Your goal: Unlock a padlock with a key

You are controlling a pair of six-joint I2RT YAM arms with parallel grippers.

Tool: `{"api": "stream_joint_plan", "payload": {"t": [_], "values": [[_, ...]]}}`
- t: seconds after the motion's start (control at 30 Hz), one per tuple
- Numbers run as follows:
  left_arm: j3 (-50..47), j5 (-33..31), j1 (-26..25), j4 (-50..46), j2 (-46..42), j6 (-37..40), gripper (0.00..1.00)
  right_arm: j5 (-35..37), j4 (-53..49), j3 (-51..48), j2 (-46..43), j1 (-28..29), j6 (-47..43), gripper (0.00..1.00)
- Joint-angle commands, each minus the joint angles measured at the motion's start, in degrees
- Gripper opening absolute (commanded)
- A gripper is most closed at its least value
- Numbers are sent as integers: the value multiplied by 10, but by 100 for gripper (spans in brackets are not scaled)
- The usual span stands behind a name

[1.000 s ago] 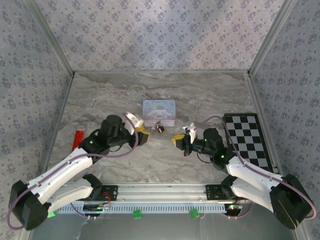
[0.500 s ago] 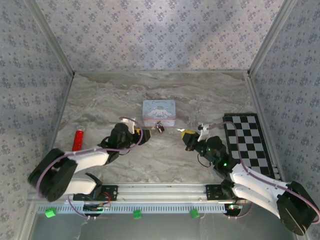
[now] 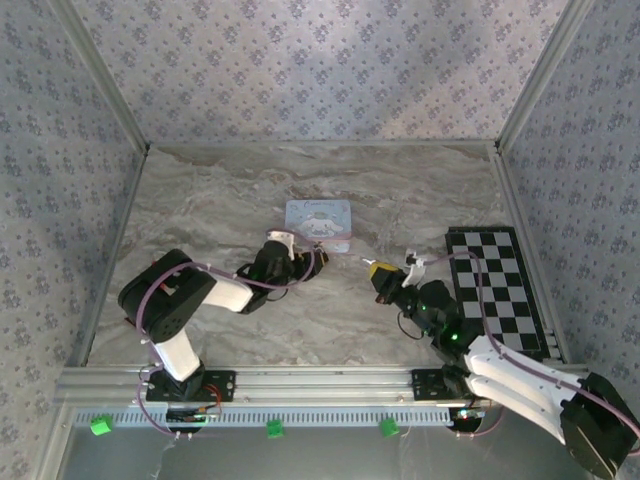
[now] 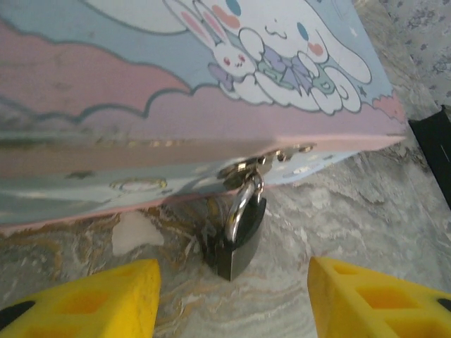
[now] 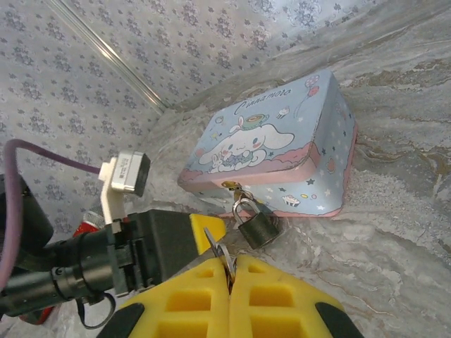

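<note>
The padlock (image 4: 239, 238) hangs by its shackle from the hasp on the near wall of the cartoon tin (image 4: 141, 98). Its dark body tilts down onto the marble table (image 4: 352, 211), near the table's middle. The left gripper (image 4: 234, 292) sits just near of the padlock with its jaws wide, one yellow finger on each side, neither touching it. The right gripper (image 5: 232, 271), right of the tin, has its jaws closed on the key (image 5: 215, 248), which is near the padlock but apart from it.

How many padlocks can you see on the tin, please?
1. The padlock hangs from the latch on the front of the tin; the tin's back is hidden, so another could be there.
</note>
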Motion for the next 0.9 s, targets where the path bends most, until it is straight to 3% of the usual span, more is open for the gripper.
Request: {"api": "stream_joint_plan", "payload": {"t": [0.0, 0.37, 0.6, 0.87], "values": [[33, -30, -7, -29, 24, -15, 55, 25, -28, -7, -26, 3, 9, 0], [106, -65, -19, -114, 88, -48, 45, 32, -53, -7, -55, 0, 15, 0], [123, -72, -22, -113, 119, -62, 41, 31, -55, -8, -56, 0, 20, 0], [118, -59, -22, -98, 117, -52, 21, 34, -69, -6, -55, 1, 27, 0]]}}
